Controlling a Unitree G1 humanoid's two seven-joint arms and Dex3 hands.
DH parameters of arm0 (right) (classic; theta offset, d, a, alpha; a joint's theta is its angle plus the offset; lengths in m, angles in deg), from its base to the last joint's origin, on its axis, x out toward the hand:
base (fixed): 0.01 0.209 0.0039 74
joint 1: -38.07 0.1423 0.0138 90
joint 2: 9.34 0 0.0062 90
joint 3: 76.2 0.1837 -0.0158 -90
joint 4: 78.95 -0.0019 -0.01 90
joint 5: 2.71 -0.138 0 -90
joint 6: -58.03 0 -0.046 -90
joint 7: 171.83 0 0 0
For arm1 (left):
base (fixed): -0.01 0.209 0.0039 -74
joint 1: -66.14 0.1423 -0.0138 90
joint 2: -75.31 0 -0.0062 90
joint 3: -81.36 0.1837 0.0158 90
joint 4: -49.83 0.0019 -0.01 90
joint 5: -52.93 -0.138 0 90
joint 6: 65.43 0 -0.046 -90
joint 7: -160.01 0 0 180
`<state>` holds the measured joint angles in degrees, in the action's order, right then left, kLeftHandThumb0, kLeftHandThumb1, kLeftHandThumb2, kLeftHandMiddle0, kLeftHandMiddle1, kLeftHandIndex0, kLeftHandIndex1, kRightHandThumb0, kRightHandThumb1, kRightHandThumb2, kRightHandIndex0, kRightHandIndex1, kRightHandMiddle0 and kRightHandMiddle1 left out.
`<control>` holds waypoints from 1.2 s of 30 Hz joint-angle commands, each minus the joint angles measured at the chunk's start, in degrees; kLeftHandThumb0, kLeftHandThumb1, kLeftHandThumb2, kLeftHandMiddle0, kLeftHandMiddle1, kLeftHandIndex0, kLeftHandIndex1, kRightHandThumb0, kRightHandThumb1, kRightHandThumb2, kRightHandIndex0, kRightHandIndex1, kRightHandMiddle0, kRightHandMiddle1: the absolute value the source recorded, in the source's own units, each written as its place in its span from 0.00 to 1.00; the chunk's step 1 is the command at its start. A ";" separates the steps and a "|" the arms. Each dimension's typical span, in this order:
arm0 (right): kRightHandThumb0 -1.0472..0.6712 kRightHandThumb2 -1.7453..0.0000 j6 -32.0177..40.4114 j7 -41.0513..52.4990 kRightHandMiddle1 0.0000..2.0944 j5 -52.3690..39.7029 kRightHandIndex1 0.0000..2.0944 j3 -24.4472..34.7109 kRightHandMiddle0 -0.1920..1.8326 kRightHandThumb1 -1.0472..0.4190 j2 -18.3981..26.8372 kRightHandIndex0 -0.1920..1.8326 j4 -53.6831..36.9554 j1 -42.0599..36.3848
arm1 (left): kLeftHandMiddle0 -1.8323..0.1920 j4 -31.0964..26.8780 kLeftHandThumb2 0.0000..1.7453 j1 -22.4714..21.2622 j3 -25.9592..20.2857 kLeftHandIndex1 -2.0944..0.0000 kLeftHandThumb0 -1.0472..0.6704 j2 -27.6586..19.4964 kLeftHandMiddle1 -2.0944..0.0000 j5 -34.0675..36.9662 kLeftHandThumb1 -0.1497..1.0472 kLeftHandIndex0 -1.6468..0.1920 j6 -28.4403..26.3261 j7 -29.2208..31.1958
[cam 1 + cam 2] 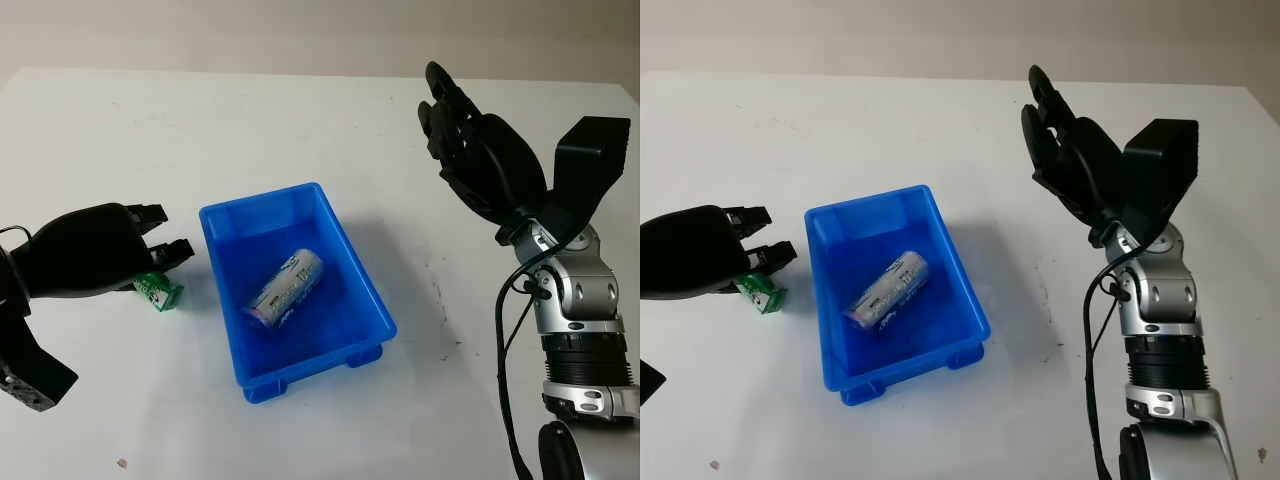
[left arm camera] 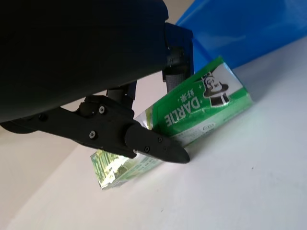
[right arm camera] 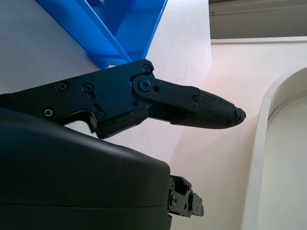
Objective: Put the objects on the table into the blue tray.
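A green toothpaste box lies on the white table just left of the blue tray. My left hand is down over the box. In the left wrist view its thumb lies against the box and the other fingers sit behind it, so the hand is shut on the box, which touches the table. A silver-white can lies on its side inside the tray. My right hand is raised, open, to the right of the tray and holds nothing.
The tray's far corner appears in the right wrist view, behind a finger. The table's back edge runs along the top of the eye views. A small dark speck lies near the front left.
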<state>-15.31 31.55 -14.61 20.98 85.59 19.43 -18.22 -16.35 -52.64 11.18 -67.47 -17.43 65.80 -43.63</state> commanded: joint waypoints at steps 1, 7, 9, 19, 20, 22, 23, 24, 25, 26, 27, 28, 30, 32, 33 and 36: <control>0.19 0.63 -0.28 -0.04 0.00 -0.34 0.00 0.39 0.00 0.00 0.21 0.00 -0.15 0.73 | 0.72 1.93 0.04 0.08 -1.41 0.00 0.37 -0.18 0.00 3.05 0.99 0.82 -0.61 1.74; 0.19 0.64 0.01 -0.24 0.00 -0.46 0.00 0.50 0.00 0.00 0.18 0.00 -0.18 0.73 | 0.82 6.25 0.05 -3.07 -5.45 0.12 0.39 0.27 0.00 15.94 1.00 0.87 -0.09 9.12; 0.19 0.64 -0.03 -0.19 0.00 -0.48 0.00 0.48 0.00 0.00 0.20 0.00 -0.07 0.77 | 0.84 7.69 0.05 -4.37 -6.78 0.16 0.39 0.21 0.02 19.51 1.00 0.85 -0.07 11.24; 0.20 0.64 -0.44 -0.02 0.00 -0.54 0.00 0.45 0.00 0.00 0.06 0.00 -0.07 0.47 | 0.80 9.28 0.03 -8.88 -11.66 0.10 0.37 -0.38 0.00 25.57 0.99 0.80 -3.11 15.31; 0.20 0.64 -0.49 0.07 0.00 -0.59 0.00 0.47 0.00 0.00 0.10 0.00 -0.05 0.43 | 0.81 8.46 0.03 -8.75 -12.40 0.13 0.37 -0.19 0.00 26.75 0.99 0.79 -3.78 16.14; 0.20 0.64 -0.46 0.18 0.00 -0.56 0.00 0.42 0.00 0.00 0.17 0.00 -0.13 0.37 | 0.80 5.76 0.03 -8.12 -14.01 0.17 0.37 0.26 0.04 29.24 1.00 0.77 -5.50 18.14; 0.20 0.64 -0.43 0.16 0.00 -0.53 0.00 0.41 0.00 0.00 0.17 0.00 -0.19 0.33 | 0.78 4.54 0.03 -7.83 -14.96 0.19 0.37 0.80 0.07 30.99 0.99 0.75 -5.90 18.85; 0.20 0.64 -0.45 0.10 0.00 -0.50 0.00 0.42 0.00 0.00 0.13 0.00 -0.21 0.31 | 0.77 3.00 0.03 -7.45 -15.99 0.21 0.38 1.49 0.11 33.10 0.98 0.74 -6.70 20.01; 0.20 0.64 -0.49 0.04 0.00 -0.45 0.00 0.42 0.00 0.00 0.10 0.00 -0.21 0.30 | 0.76 0.99 0.03 -7.01 -17.06 0.23 0.38 2.33 0.14 35.37 0.98 0.73 -8.22 21.71; 0.20 0.64 -0.52 0.04 0.00 -0.49 0.00 0.44 0.00 0.00 0.03 0.00 -0.14 0.33 | 0.75 -1.09 0.03 -6.69 -17.94 0.23 0.39 3.05 0.16 37.16 0.97 0.73 -9.63 23.30; 0.20 0.64 -0.39 -0.02 0.00 -0.55 0.00 0.44 0.00 0.00 -0.04 0.00 -0.15 0.36 | 0.74 -2.89 0.03 -6.51 -18.69 0.23 0.39 3.76 0.18 38.78 0.97 0.73 -10.48 24.50; 0.20 0.64 -0.28 -0.04 0.00 -0.59 0.00 0.46 0.00 0.00 -0.08 0.00 -0.17 0.37 | 0.73 -4.19 0.03 -6.30 -19.27 0.23 0.40 4.23 0.19 39.76 0.97 0.72 -11.07 25.34; 0.20 0.63 -0.10 -0.12 0.00 -0.70 0.00 0.45 0.00 0.00 -0.21 0.00 -0.19 0.38 | 0.72 -7.87 0.03 -6.30 -20.31 0.23 0.41 6.06 0.20 42.19 0.96 0.71 -12.74 27.21; 0.20 0.63 -0.15 -0.03 0.00 -0.83 0.00 0.44 0.00 0.00 -0.27 0.00 -0.02 0.42 | 0.69 -11.12 0.03 -6.58 -20.86 0.27 0.41 7.99 0.22 44.43 0.95 0.69 -13.80 28.91; 0.20 0.63 -0.14 -0.03 0.00 -0.85 0.00 0.40 0.00 0.00 -0.29 0.00 -0.08 0.40 | 0.68 -12.85 0.03 -6.66 -20.97 0.29 0.41 8.86 0.24 45.15 0.94 0.68 -14.72 29.97; 0.20 0.63 0.07 -0.40 0.00 -0.75 0.00 0.27 0.00 0.00 -0.36 0.00 -0.46 0.23 | 0.68 -15.49 0.03 -7.49 -20.57 0.29 0.40 11.32 0.24 47.25 0.94 0.67 -14.27 32.56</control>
<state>-15.30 31.32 -15.07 21.02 85.42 19.75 -18.18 -30.57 -59.26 -8.91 -56.68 29.02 51.41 -11.78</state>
